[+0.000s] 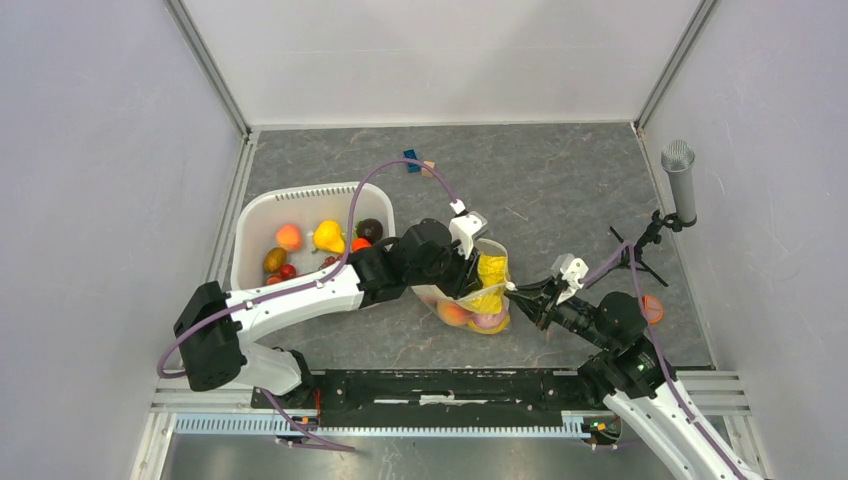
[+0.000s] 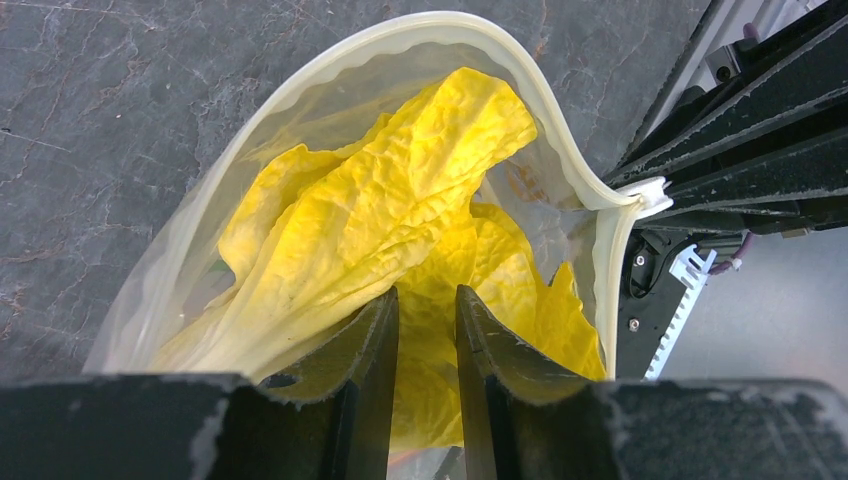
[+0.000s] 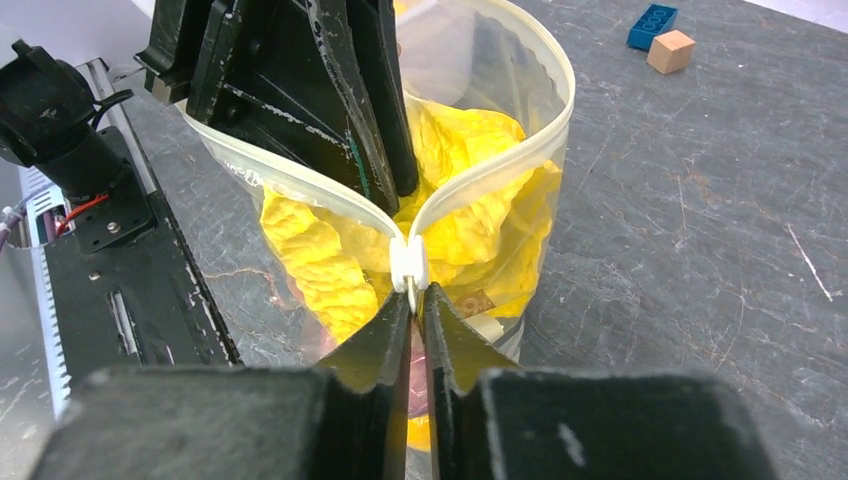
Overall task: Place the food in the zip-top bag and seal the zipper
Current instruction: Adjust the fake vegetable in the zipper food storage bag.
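Yellow piece [image 2: 400, 200] inside bag [image 2: 190, 230] at left gripper [image 2: 427, 320], grip unclear; right gripper [image 3: 415, 300] clamps zipper [image 3: 409, 262].

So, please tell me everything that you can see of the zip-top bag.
The zip-top bag is clear, soft plastic with a thick pale rim. It stands upright on the table, mouth wide open, holding a crinkled yellow piece. The right gripper pinches its white slider; the left gripper reaches inside the mouth.

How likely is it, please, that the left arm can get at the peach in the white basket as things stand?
Probably yes, but not at once: the left pincer is down in the mouth of the zip-top bag and must lift out first. The basket lies open-topped beside that arm, the peach uncovered.
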Robot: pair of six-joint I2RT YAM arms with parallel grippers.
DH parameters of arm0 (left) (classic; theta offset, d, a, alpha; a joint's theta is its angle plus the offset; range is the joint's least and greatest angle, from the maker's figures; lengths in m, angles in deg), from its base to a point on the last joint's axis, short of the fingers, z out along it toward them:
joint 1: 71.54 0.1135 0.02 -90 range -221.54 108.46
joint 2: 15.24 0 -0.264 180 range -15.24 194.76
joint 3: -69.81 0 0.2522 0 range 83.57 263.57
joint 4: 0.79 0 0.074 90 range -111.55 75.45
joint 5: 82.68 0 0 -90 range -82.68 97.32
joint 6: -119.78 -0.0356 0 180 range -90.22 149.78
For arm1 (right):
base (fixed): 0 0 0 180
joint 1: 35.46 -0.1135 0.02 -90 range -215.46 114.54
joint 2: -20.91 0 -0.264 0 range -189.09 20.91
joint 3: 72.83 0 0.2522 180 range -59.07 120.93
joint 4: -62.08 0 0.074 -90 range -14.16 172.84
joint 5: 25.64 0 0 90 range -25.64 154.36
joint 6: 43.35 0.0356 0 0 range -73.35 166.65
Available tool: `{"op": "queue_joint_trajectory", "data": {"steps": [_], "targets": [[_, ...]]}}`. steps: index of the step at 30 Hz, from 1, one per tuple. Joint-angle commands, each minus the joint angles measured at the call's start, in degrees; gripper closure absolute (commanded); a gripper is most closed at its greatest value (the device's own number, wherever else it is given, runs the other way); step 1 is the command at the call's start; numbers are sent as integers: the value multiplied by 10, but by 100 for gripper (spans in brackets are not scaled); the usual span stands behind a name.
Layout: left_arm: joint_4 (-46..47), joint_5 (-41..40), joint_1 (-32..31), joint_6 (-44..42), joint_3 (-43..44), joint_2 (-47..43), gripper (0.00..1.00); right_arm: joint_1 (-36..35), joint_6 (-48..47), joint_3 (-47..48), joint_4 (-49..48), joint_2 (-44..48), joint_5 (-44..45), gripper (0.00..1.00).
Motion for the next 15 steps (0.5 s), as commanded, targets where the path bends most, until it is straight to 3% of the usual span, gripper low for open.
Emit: {"op": "queue_joint_trajectory", "data": {"steps": [1,3,15], "targets": [[-48,-2,4,2,-11,-3,66,0,-17,5,-15,4,19,92],[-49,-3,4,2,-11,-5,66,0,-20,8,-15,16,33,100],[-77,46,4,-34,-1,5,65,0,-20,3,-116,80,-21,100]]}}
